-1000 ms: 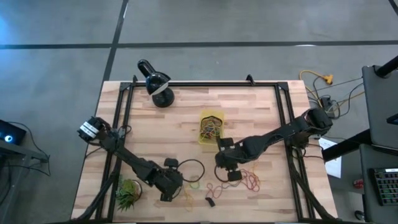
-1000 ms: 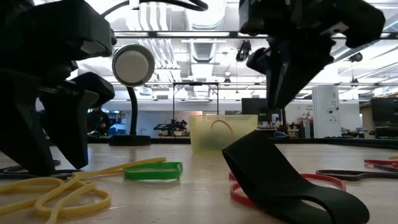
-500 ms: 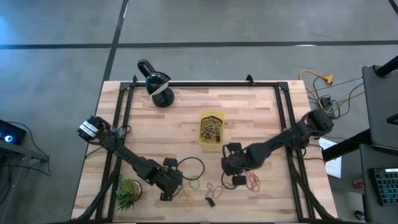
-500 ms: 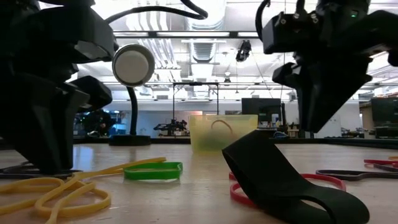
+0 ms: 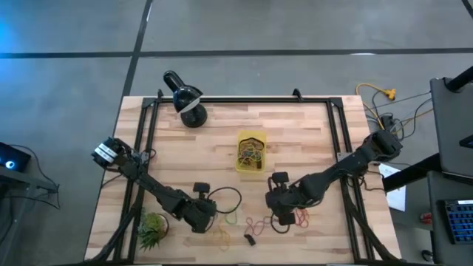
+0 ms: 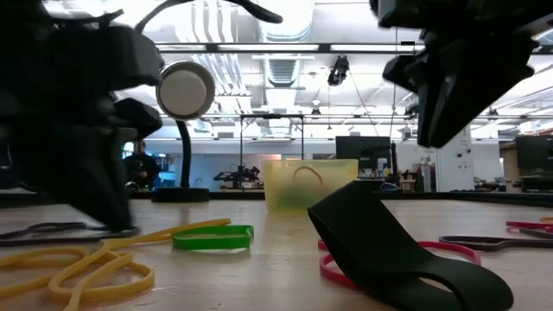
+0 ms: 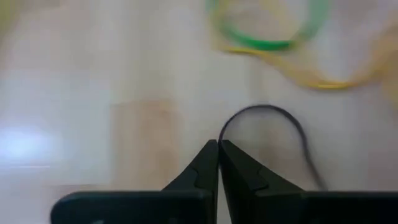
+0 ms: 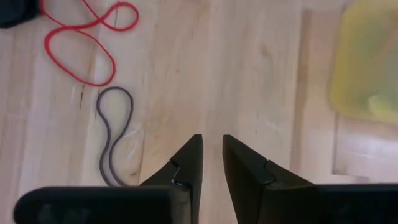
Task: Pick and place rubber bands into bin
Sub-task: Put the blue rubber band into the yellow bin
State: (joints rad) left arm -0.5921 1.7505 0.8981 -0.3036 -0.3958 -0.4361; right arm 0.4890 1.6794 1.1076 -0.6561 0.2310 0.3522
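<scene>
Left gripper (image 7: 218, 149) has snapped together on black rubber band (image 7: 267, 113); thin loop could slip out.

Bright, even overhead lighting; ceiling strip lights (image 6: 285, 47) glare in the low view, silhouetting foreground shapes. Left wrist view is blurred.

A grey concrete floor (image 5: 244, 29) fills the upper part of the high view, crossed by dark seams. At the right edge stand dark benches (image 5: 452, 111) with yellow cables (image 5: 378, 94) beside them. In the low view, a wide workshop lies beyond the table: ceiling strip lights (image 6: 285, 47) across the top, ducts (image 6: 278, 69) at centre, white walls, and distant desks with monitors (image 6: 363, 154).
</scene>
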